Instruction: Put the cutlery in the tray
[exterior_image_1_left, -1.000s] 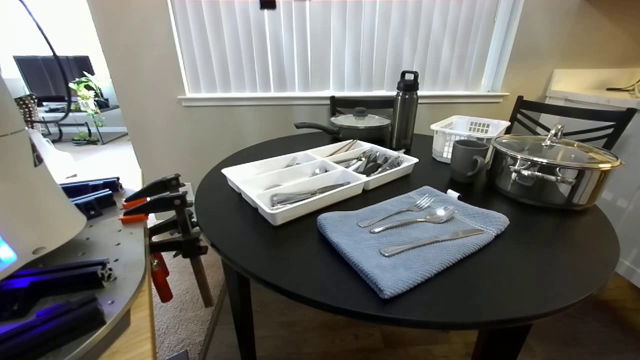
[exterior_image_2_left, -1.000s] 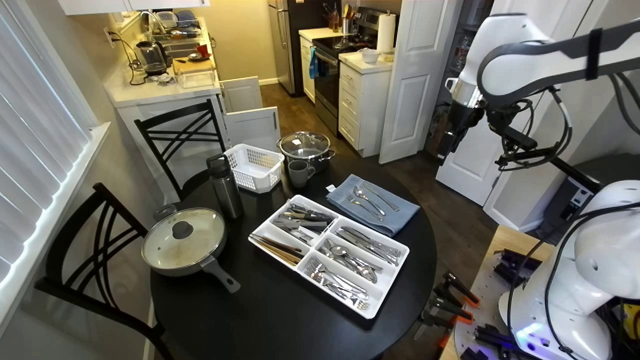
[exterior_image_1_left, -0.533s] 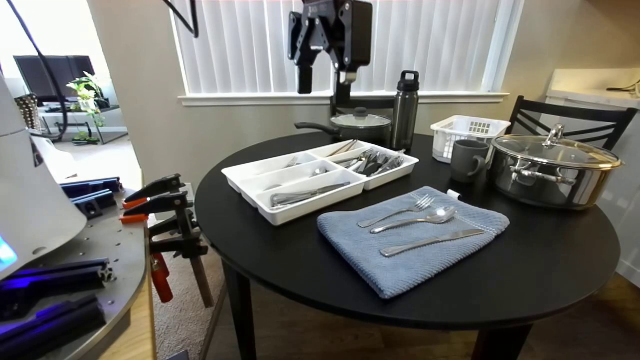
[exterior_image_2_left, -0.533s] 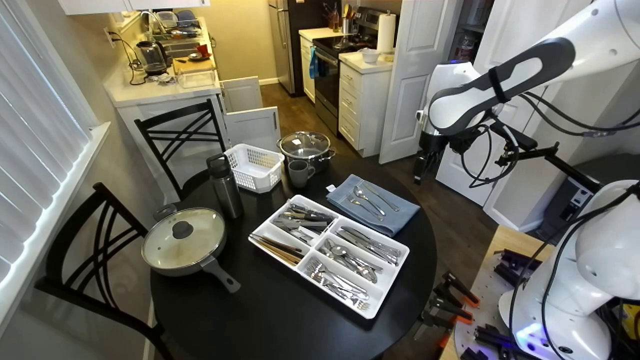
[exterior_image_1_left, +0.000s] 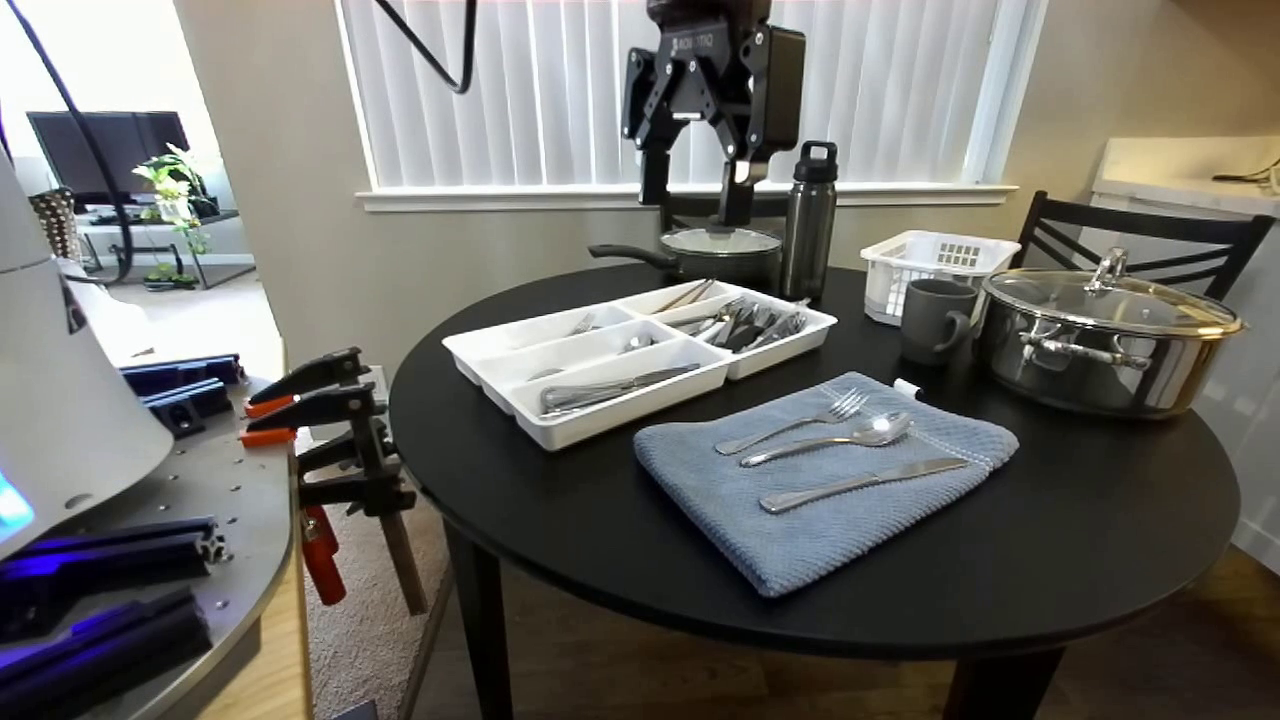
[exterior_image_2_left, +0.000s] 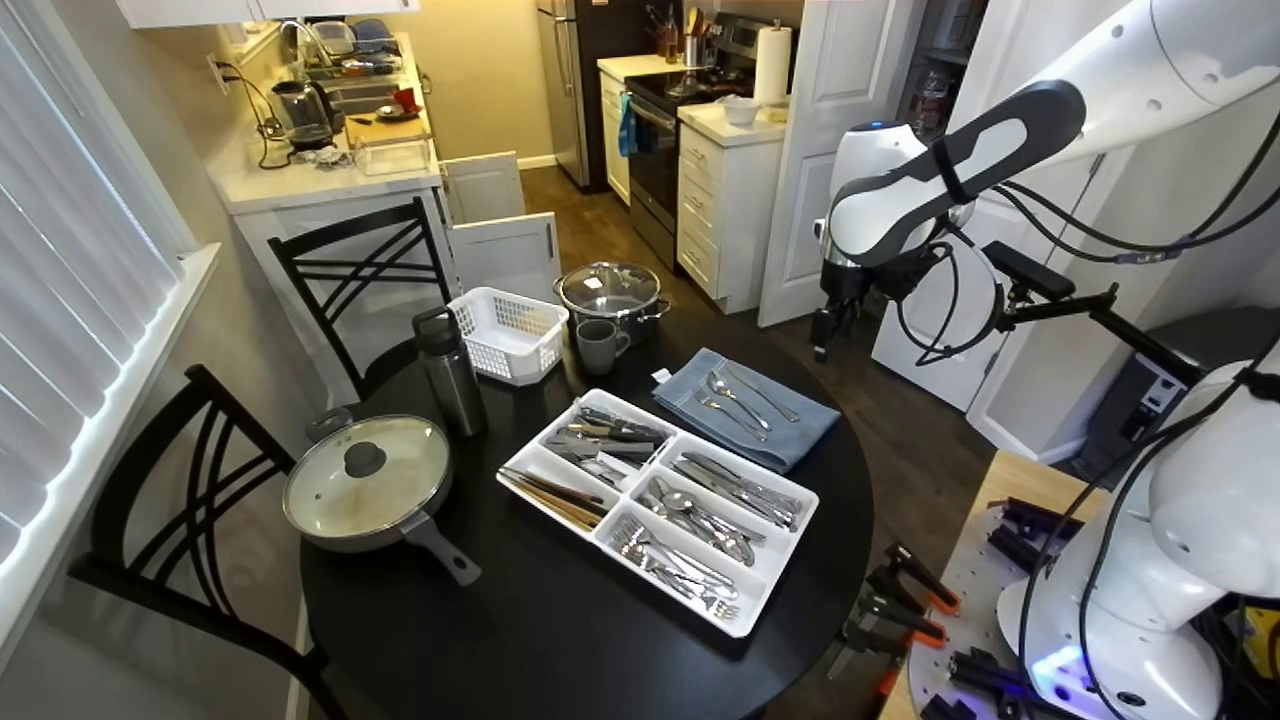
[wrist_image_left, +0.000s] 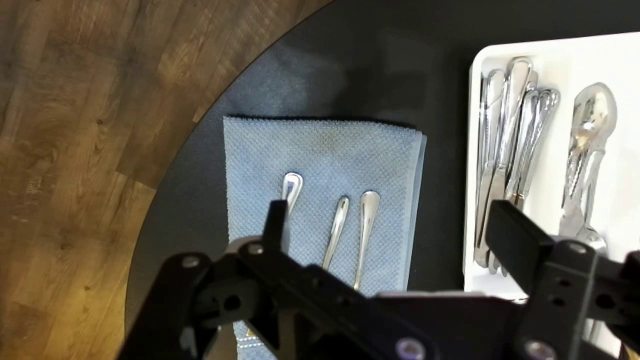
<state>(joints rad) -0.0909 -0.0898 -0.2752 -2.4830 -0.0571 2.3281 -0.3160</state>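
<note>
- In an exterior view, a fork (exterior_image_1_left: 805, 421), a spoon (exterior_image_1_left: 860, 436) and a knife (exterior_image_1_left: 866, 484) are lying on the towel (exterior_image_1_left: 735, 500) near the table's (exterior_image_1_left: 650, 560) edge; the gripper (exterior_image_1_left: 695, 208) is hanging clear, jaws apart, holding nothing.
- In an exterior view, other cutlery (exterior_image_2_left: 738, 490) is already lying sorted in the tray (exterior_image_2_left: 772, 562).
- In the wrist view, all three, partly hidden, are apparently awaiting transfer.

I'm standing in a home, in an eating corner open to the kitchen. A round black table (exterior_image_1_left: 600, 510) and black chairs (exterior_image_1_left: 1150, 222) stand by vertical window blinds (exterior_image_1_left: 500, 110), with wood-grain flooring (wrist_image_left: 75, 150) underfoot; past them I see a stove (exterior_image_2_left: 655, 170), a fridge (exterior_image_2_left: 570, 80), white drawers (exterior_image_2_left: 700, 205), a paper towel roll (exterior_image_2_left: 772, 65) and a counter (exterior_image_2_left: 270, 190) with a kettle (exterior_image_2_left: 302, 112) on it. Off in a brighter space are a screen (exterior_image_1_left: 150, 135) and a leafy plant (exterior_image_1_left: 172, 185).
</note>
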